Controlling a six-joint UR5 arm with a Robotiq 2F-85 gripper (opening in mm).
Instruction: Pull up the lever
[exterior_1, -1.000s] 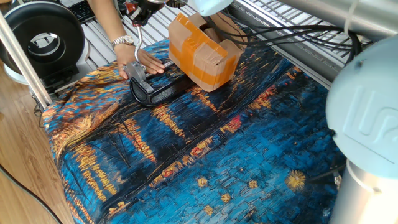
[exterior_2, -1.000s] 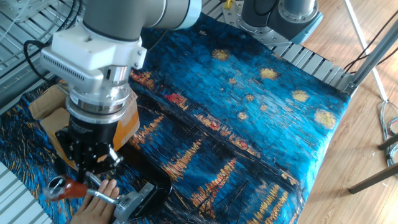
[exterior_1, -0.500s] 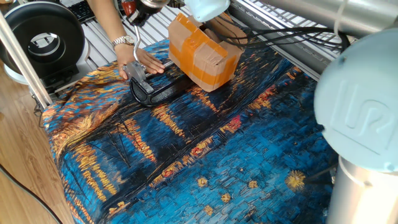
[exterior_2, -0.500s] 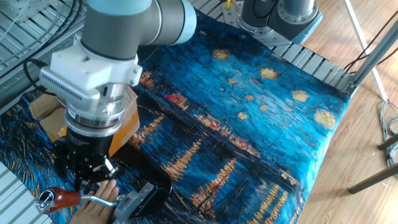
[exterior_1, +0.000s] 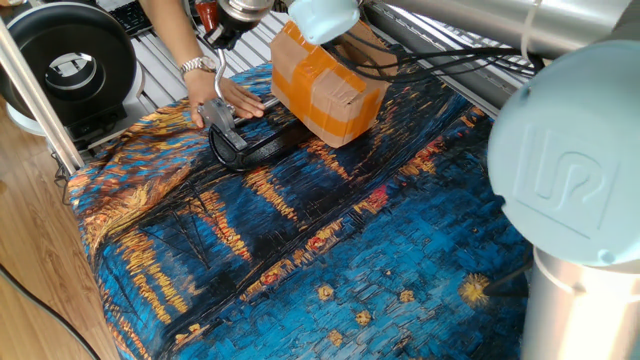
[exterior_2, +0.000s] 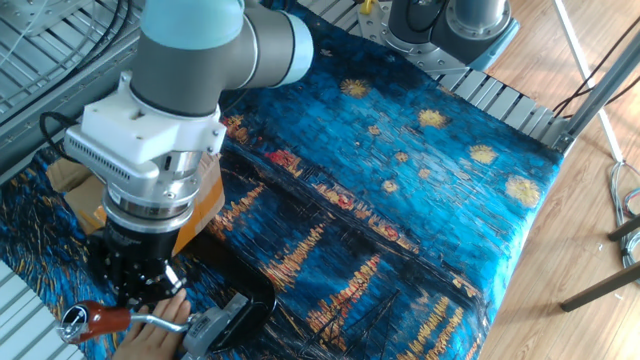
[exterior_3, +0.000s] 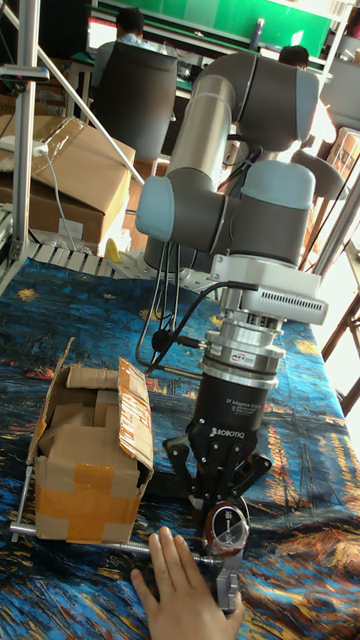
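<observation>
The lever (exterior_1: 218, 70) stands nearly upright, a thin silver rod rising from its silver bracket (exterior_1: 222, 118) on a black curved base (exterior_1: 255, 152). Its red-brown knob (exterior_2: 103, 319) pokes out just past my gripper (exterior_2: 140, 298), whose fingers look shut on the rod beside the knob. In the tall fixed view the gripper (exterior_3: 226, 503) points down, with the knob (exterior_3: 228, 528) directly beneath its fingertips. A person's hand (exterior_1: 235, 100) presses on the bracket and base, and shows in the other fixed view too (exterior_2: 150, 340).
An orange-taped cardboard box (exterior_1: 325, 85) sits right behind the bracket, close to my wrist. A black round device (exterior_1: 65, 65) and a metal post (exterior_1: 30, 90) stand past the cloth's left edge. Cables (exterior_1: 450, 55) run along the back.
The gripper and the knob have shifted together slightly lower in the other fixed view. The hand stays on the bracket.
</observation>
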